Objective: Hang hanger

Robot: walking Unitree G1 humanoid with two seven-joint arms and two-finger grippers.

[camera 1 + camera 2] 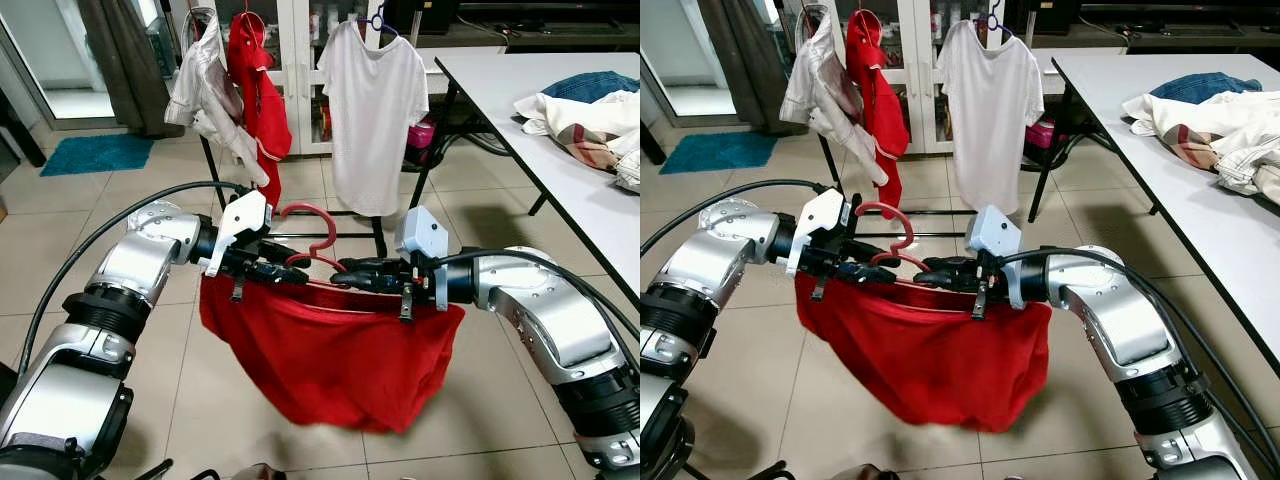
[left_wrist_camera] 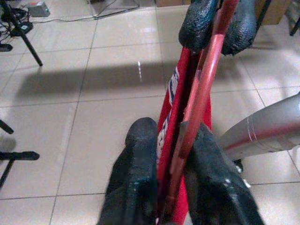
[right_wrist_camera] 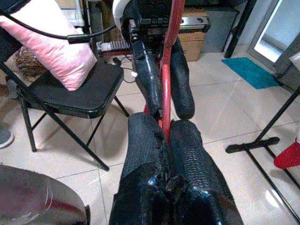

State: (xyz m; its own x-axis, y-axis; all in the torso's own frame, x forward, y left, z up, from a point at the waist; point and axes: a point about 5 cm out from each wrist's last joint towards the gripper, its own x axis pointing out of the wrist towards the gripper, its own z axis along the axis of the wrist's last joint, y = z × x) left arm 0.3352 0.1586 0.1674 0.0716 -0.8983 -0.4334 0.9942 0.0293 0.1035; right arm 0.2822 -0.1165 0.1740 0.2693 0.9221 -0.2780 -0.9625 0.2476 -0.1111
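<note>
Left gripper (image 1: 262,268) open around the left shoulder of the red hanger (image 1: 312,232), fingers (image 2: 140,164) apart on either side of bar and cloth. Held level between both arms out in front, well short of the clothes rack (image 1: 300,215) beyond; hook standing up in the middle, red garment (image 1: 335,355) sagging below in a deep fold. Right gripper (image 1: 368,275) closed tight on the right shoulder, fingers (image 3: 187,154) squeezed on the thin red bar.

Further right, a white table (image 1: 560,130) with piled clothes (image 1: 590,115).

Likely trouble from here: hook missing the rail, already crowded with a white jacket (image 1: 205,90), a red shirt (image 1: 258,90) and a white T-shirt (image 1: 375,110); loose cloth sliding off one shoulder if tilted; hanger twisting once one grip released, hook turned away from the rail; dangling hem snagging on the rack's lower bar
</note>
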